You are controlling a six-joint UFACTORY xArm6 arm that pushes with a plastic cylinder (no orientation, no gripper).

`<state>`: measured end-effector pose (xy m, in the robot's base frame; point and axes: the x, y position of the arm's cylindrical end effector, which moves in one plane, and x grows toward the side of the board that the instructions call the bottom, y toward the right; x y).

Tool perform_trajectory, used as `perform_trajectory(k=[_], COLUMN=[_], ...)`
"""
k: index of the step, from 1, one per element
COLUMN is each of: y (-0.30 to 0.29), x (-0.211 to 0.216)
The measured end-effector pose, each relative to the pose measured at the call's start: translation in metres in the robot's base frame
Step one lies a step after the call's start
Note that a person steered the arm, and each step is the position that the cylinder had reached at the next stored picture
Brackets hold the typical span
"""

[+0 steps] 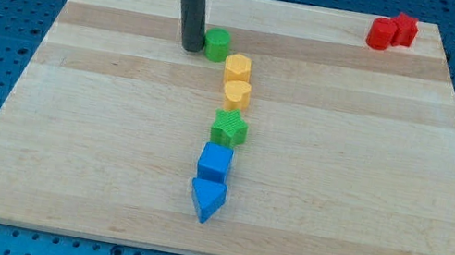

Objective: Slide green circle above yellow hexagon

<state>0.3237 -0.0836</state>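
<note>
The green circle (218,44) is a small green cylinder on the wooden board, just up and to the left of the yellow hexagon (237,66); the two nearly touch. My tip (192,47) stands right against the green circle's left side. The dark rod rises from it to the view's top.
Below the hexagon runs a column: a second yellow block (236,93), a green star-like block (229,129), a blue cube (215,160) and a blue triangle (206,199). Two red blocks (391,31) sit at the board's top right corner.
</note>
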Motion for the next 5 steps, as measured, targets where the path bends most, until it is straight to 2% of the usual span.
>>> perform_trajectory(k=[5], y=[0.037], x=[-0.005])
